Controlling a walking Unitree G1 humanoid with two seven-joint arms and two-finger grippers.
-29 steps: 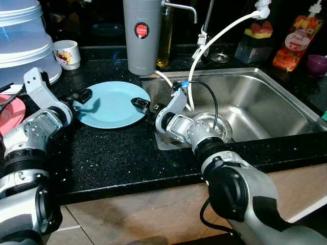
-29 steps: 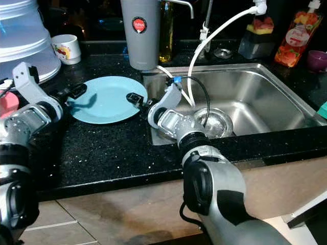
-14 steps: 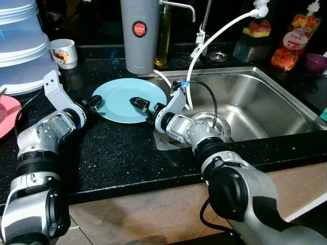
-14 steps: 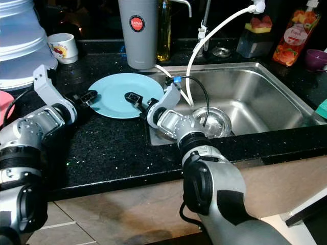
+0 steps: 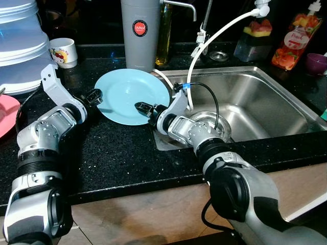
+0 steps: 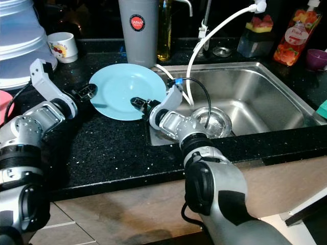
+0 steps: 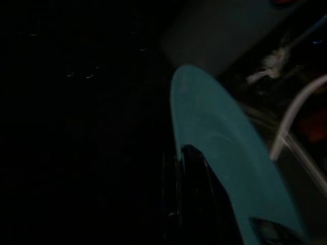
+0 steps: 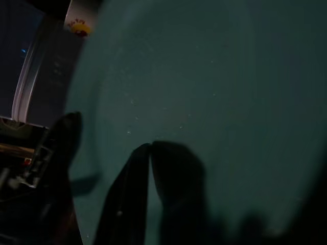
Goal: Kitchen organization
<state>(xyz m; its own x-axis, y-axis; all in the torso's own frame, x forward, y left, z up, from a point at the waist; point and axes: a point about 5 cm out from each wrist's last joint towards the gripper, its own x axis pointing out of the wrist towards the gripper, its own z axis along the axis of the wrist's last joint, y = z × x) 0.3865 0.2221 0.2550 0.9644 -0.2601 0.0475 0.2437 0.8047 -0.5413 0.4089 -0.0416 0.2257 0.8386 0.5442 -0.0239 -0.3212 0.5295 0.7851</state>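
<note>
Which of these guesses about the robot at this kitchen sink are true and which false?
1. Both pincers are at the blue plate. True: the left pincer is at its left rim, the right pincer at its near right rim.
2. The plate is red. False: it is light blue.
3. A grey canister stands behind the plate. True.
4. The plate lies inside the sink. False: it is over the black counter, left of the sink.
5. A white mug stands in the sink. False: it stands on the counter, far left.

Grey flask (image 5: 139, 35), mug (image 5: 63, 53), soap bottle (image 5: 296, 37)
</note>
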